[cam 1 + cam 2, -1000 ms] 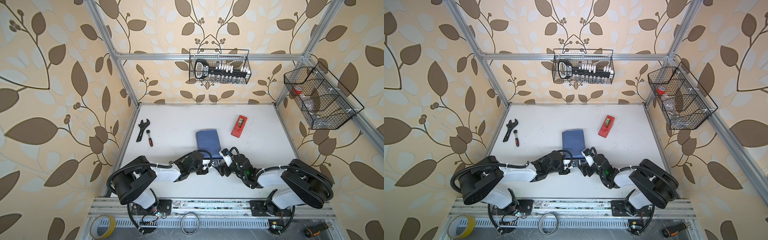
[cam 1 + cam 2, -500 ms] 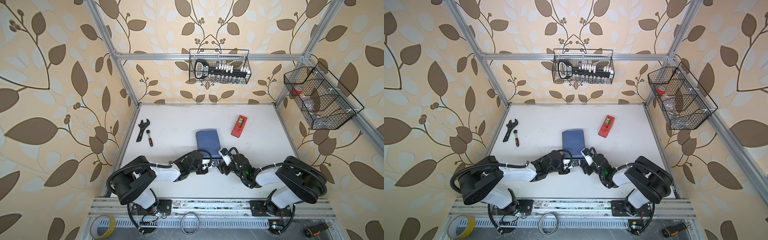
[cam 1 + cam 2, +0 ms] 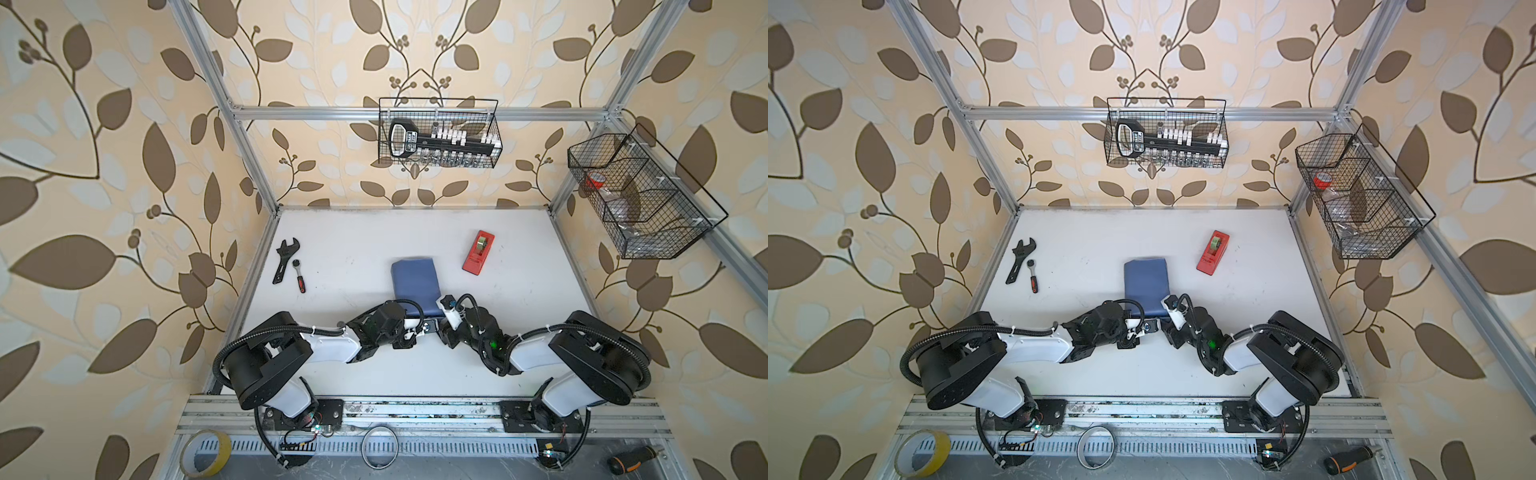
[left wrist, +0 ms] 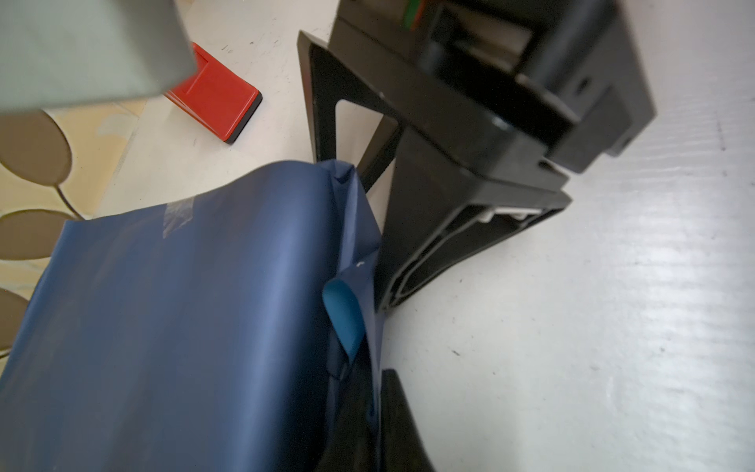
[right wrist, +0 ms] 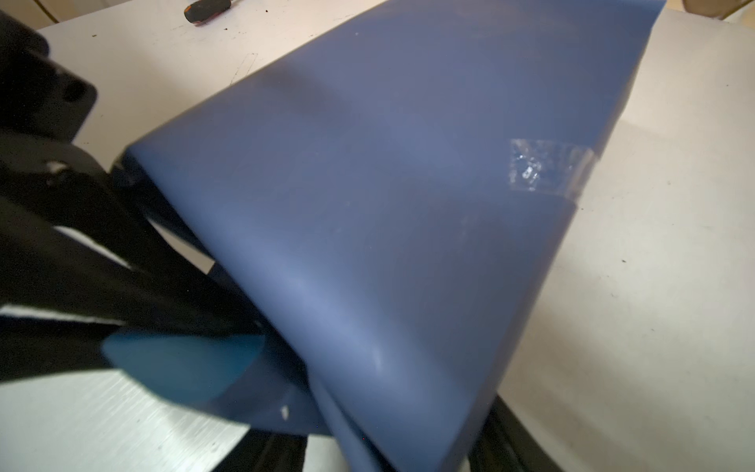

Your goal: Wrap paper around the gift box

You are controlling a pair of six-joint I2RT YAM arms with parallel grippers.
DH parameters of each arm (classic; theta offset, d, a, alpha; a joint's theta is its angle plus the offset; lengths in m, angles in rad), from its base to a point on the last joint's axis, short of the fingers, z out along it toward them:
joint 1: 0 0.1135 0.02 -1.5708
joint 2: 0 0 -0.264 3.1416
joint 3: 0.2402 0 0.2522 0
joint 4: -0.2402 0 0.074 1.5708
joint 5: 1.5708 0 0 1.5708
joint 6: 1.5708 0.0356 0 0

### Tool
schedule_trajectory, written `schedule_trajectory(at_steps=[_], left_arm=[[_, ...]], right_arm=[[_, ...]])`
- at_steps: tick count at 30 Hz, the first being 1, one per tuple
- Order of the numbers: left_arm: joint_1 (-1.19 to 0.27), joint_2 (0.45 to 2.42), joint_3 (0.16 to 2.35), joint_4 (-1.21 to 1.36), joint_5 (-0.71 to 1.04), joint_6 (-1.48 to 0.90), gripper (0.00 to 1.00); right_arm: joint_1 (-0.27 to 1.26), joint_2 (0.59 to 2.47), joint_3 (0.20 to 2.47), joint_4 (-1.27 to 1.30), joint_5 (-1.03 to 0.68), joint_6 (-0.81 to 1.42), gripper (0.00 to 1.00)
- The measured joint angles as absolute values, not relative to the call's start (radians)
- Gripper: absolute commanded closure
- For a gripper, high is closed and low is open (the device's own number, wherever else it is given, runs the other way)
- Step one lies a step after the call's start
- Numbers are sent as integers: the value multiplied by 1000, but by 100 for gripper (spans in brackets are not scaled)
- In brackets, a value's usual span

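Note:
The gift box is hidden inside the slate-blue paper (image 3: 415,282) (image 3: 1145,282), which lies as a wrapped parcel mid-table. A strip of clear tape (image 5: 547,167) holds a seam. At the parcel's near end my left gripper (image 4: 376,429) (image 3: 427,325) is shut on a loose end flap; that flap's light-blue face (image 4: 343,318) curls out. My right gripper (image 5: 384,449) (image 3: 442,321) sits at the same end, its jaws apart on either side of the folded paper. Its two fingers (image 4: 412,245) show in the left wrist view.
A red tape dispenser (image 3: 478,252) lies beyond the parcel to the right. A wrench (image 3: 286,259) and a small ratchet (image 3: 299,279) lie at the left. Wire baskets (image 3: 438,133) (image 3: 640,199) hang on the walls. A yellow tape roll (image 3: 205,455) sits off the front rail.
My right arm has shifted slightly toward the parcel's near end and its jaws have narrowed round the paper. The left arm and the parcel have stayed in place.

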State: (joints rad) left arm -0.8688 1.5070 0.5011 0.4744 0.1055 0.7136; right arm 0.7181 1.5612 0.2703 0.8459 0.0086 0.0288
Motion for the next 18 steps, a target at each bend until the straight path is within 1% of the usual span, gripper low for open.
schedule_trajectory(at_steps=[6, 11, 18], left_arm=[[-869, 1502, 501, 474, 107, 701, 70], [-869, 1456, 501, 465, 112, 693, 55], [-869, 1343, 479, 448, 128, 692, 34]], right_arm=[[718, 1570, 271, 850, 9, 29, 45], [718, 1571, 276, 851, 12, 30, 46], [718, 1571, 276, 851, 20, 34, 48]])
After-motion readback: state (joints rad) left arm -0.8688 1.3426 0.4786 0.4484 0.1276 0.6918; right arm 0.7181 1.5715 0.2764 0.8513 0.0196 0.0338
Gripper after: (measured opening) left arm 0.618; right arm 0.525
